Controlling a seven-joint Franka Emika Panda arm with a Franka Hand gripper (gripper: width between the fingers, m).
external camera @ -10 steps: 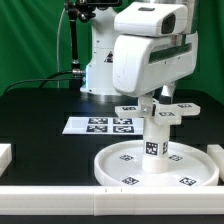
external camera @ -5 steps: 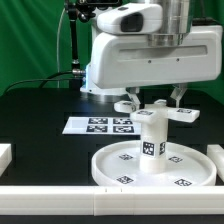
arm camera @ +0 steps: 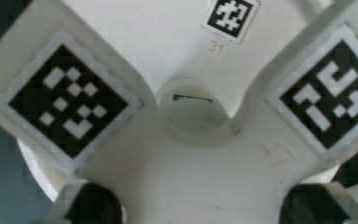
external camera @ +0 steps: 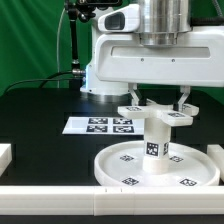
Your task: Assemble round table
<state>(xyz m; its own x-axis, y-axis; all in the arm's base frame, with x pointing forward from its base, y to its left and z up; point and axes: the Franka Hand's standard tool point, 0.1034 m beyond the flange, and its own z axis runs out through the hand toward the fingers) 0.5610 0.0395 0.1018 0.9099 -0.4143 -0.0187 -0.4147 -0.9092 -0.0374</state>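
Observation:
The large round rimmed disc lies flat on the black table. The short thick cylinder stands upright at its centre. The cross-shaped piece sits level on top of the cylinder. My gripper comes straight down over it, with a finger on either side of the cross. In the wrist view the cross-shaped piece fills the picture, showing two tagged arms and a round hub. My gripper is shut on it, its dark fingertips pressed against both sides. A tag of the disc shows beyond.
The marker board lies behind the disc towards the exterior view's left. A white bar runs along the front edge. Small white blocks sit at the left and right. The robot base stands behind.
My wrist has turned about its vertical axis and the cross-shaped piece has turned with it on top of the cylinder. The disc and cylinder stay in place.

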